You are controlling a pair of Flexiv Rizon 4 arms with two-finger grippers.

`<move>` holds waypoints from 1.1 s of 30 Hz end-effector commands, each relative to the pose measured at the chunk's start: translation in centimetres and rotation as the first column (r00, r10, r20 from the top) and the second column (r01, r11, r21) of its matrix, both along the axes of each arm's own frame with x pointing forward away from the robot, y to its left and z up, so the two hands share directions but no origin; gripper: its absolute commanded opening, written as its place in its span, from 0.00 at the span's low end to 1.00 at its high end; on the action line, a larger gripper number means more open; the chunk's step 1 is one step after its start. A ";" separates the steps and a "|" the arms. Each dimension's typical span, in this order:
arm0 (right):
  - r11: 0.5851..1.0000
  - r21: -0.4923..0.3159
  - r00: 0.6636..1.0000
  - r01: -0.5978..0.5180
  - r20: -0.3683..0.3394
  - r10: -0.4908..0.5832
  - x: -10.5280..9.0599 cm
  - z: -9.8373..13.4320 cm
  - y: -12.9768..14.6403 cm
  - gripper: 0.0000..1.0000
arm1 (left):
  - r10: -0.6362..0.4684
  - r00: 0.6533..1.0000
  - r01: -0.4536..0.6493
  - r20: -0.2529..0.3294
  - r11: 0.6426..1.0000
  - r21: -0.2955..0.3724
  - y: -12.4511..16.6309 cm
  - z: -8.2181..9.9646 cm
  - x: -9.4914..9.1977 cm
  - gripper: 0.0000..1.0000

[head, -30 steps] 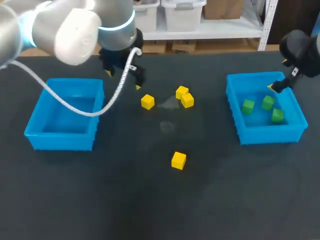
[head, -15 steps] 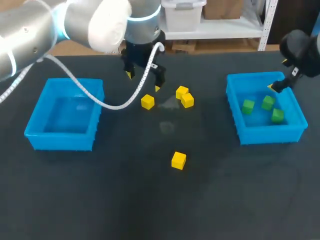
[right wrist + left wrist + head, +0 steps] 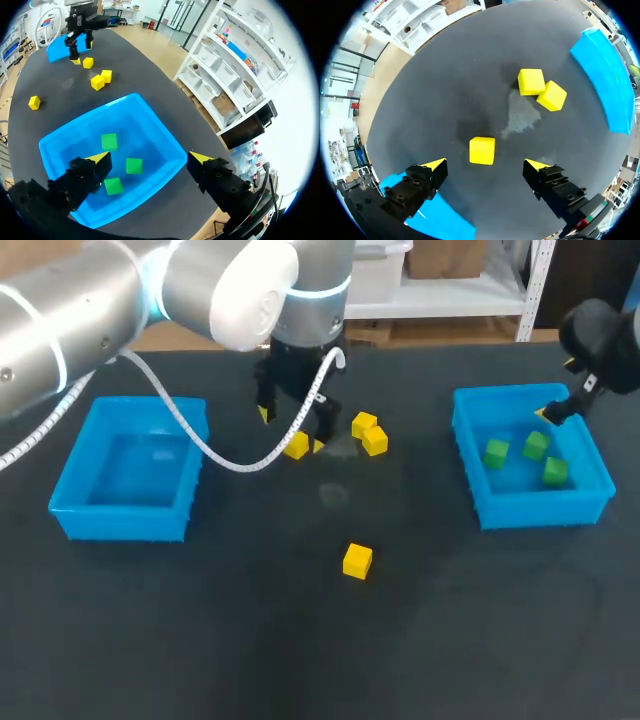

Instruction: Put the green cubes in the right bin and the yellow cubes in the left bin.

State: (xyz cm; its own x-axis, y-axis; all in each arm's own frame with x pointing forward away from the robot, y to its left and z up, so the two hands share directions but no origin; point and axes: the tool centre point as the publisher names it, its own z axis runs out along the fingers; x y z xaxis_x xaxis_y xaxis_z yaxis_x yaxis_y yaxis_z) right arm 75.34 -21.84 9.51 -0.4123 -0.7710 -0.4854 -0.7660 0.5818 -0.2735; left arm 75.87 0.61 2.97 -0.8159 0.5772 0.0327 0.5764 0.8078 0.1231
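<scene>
Lone yellow cube (image 3: 357,560) sits lower centre of the bench (image 3: 200,640), untouched. Left bin (image 3: 120,520) at mid-left, no cubes in it. Left fingers (image 3: 434,165) are released and spread wide, straddling another yellow cube (image 3: 296,447) at upper centre without touching it; looks lined up for a grab. Two more yellow cubes (image 3: 364,425) just right of it, touching each other. Right bin (image 3: 540,508) holds three green cubes (image 3: 496,452). Right fingers (image 3: 98,158) apart, empty, parked above that bin, greens likely done.

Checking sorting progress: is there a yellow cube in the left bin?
No, in the head view the left bin shows only its bare blue floor, with no cube inside it.
</scene>
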 end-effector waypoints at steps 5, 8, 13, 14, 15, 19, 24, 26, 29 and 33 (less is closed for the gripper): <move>1.000 0.000 1.000 0.002 0.002 -0.002 -0.1 0.0 0.0 1.00 | 0.037 0.999 -0.037 0.007 0.999 0.004 0.6 -2.7 1.3 1.00; 1.000 0.000 1.000 0.002 0.002 -0.002 -0.1 0.0 0.0 1.00 | 0.048 0.999 -0.048 0.005 0.999 0.011 0.7 -3.3 1.7 1.00; 1.000 0.000 1.000 0.002 0.002 -0.002 -0.1 0.0 0.0 1.00 | 0.085 0.996 -0.085 0.018 0.996 0.003 0.8 -3.7 2.3 0.37; 1.000 0.000 1.000 0.002 0.002 -0.002 -0.1 0.0 0.0 1.00 | 0.087 0.996 -0.087 0.025 0.996 -0.002 0.8 -3.7 2.3 0.12; 1.000 0.000 1.000 0.002 0.002 -0.002 -0.1 0.0 0.0 1.00 | 0.088 0.996 -0.087 0.022 0.996 -0.007 0.8 -3.7 2.3 0.00; 1.000 0.000 1.000 0.002 0.002 -0.002 -0.1 0.0 0.0 1.00 | 0.096 0.995 -0.096 0.017 0.995 -0.009 0.8 -3.8 2.4 0.00; 1.000 0.000 1.000 0.002 0.002 -0.002 -0.1 0.0 0.0 1.00 | 0.097 0.995 -0.097 -0.001 0.995 -0.015 0.7 -4.0 2.1 0.00; 1.000 0.000 1.000 0.002 0.002 -0.002 -0.1 0.0 0.0 1.00 | 0.099 0.995 -0.099 -0.007 0.995 -0.023 0.8 -4.0 2.0 0.00; 1.000 0.000 1.000 0.002 0.002 -0.002 -0.1 0.0 0.0 1.00 | 0.104 0.995 -0.104 -0.008 0.994 -0.036 0.9 -3.2 1.9 0.00; 1.000 0.000 1.000 0.002 0.002 -0.002 -0.1 0.0 0.0 1.00 | 0.138 0.990 -0.136 0.027 0.988 -0.077 1.8 -0.3 2.4 0.00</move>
